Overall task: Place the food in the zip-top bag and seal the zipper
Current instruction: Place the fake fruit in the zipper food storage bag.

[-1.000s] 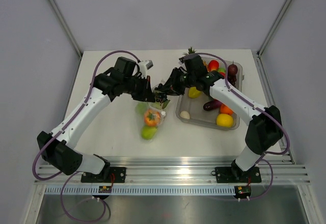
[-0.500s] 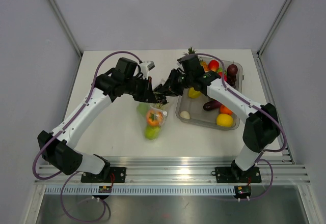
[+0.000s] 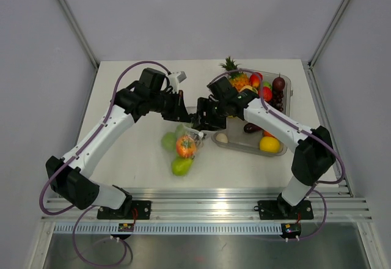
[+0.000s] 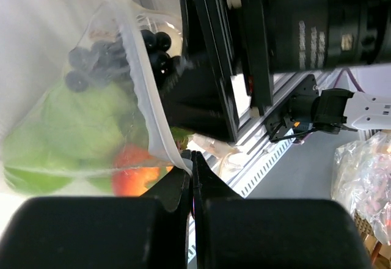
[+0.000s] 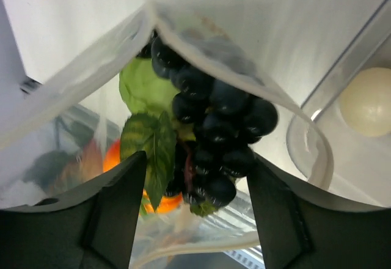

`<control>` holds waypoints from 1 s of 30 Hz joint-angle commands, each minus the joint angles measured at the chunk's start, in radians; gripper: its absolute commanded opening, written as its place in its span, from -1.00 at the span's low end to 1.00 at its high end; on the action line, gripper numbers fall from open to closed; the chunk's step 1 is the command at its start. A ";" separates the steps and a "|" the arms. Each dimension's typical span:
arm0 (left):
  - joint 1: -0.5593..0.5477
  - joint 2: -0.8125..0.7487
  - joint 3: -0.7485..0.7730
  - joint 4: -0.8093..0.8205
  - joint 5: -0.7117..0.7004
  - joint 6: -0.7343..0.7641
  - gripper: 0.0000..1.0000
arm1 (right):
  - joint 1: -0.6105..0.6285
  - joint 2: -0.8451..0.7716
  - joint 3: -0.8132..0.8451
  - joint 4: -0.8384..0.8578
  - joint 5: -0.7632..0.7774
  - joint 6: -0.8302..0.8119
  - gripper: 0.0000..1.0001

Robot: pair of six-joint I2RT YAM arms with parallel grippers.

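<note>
- The left arm (image 3: 101, 134) reaches up from its base, bends at the elbow and stretches rightward over the middle of the bench (image 3: 128, 159), wrist turned toward the right arm.
- The left pincer (image 3: 184, 115) is closed, pinching the rim of the bag (image 3: 180, 145) at the mouth; the left wrist view shows its tips (image 4: 192, 159) pressed together on the plastic edge.
- The right arm (image 3: 281, 122) arcs from its base over the tray (image 3: 282, 150) and points left and down, meeting the left arm at the bag's mouth.
- The right pincer (image 3: 199, 122) stands open; in its own view the fingers (image 5: 119, 211) sit apart on either side of the grapes (image 5: 214, 128), not touching them.
- The grapes lie in the gaping mouth of the bag, the zipper (image 4: 145, 95) unsealed around them.
- The bag hangs from the left pincer toward the near edge, its lower end on the bench, holding an orange piece (image 3: 185, 147) and green pieces (image 3: 180, 166).
- More food stays in the tray, with a pineapple (image 3: 231, 67) at its far end and a pale ball (image 5: 366, 101) near the right pincer.
</note>
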 commanded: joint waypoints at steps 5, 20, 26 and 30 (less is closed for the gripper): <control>-0.004 -0.013 0.071 0.106 0.082 -0.020 -1.00 | 0.022 -0.147 0.097 -0.206 0.205 -0.157 0.54; -0.005 0.000 0.108 0.094 0.106 -0.004 -1.00 | -0.031 -0.333 -0.016 -0.144 0.376 -0.120 0.36; -0.005 -0.008 0.129 0.069 0.117 0.008 -1.00 | -0.091 -0.268 -0.042 -0.101 0.310 -0.140 0.28; -0.005 -0.008 0.135 0.063 0.122 0.016 -1.00 | -0.120 -0.247 -0.059 -0.055 0.248 -0.147 0.27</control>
